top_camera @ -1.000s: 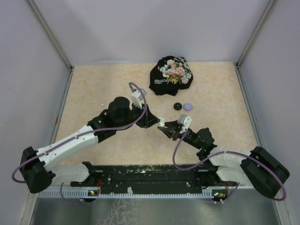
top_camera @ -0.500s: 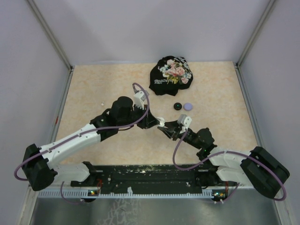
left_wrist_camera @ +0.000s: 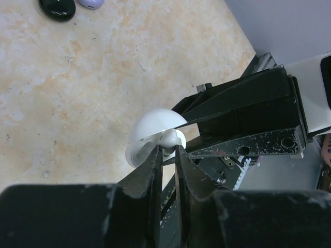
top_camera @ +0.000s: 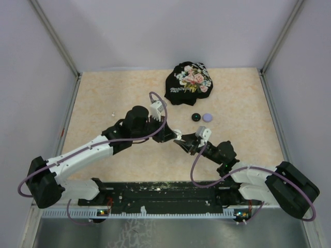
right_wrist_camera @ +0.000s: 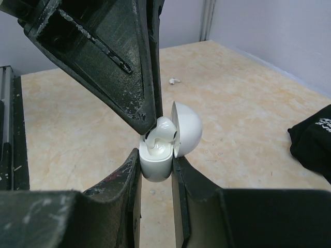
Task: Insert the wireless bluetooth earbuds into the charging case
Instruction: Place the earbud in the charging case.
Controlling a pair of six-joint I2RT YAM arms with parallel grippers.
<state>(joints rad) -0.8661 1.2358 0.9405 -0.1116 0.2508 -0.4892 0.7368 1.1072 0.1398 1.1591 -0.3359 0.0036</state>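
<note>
My right gripper [right_wrist_camera: 155, 166] is shut on the white charging case [right_wrist_camera: 154, 155], held upright above the table with its lid [right_wrist_camera: 189, 129] swung open. My left gripper [left_wrist_camera: 168, 152] is shut on a white earbud [left_wrist_camera: 171, 138] and holds it at the case's opening; the bud [right_wrist_camera: 164, 130] sits partly in the case, stem down. In the top view both grippers meet at mid-table, left [top_camera: 170, 133] and right [top_camera: 181, 141], with the case [top_camera: 177, 135] between them. A second small white earbud [top_camera: 113, 114] lies on the table far left, also in the right wrist view [right_wrist_camera: 175, 80].
A black puck [top_camera: 196, 117] and a lavender puck [top_camera: 207, 117] lie just beyond the grippers; both show in the left wrist view, black [left_wrist_camera: 57, 8] and lavender [left_wrist_camera: 90, 2]. A black floral cloth [top_camera: 189, 82] lies at the back.
My left arm has moved down a little, bringing the earbud closer onto the case. The right arm has stayed still.
</note>
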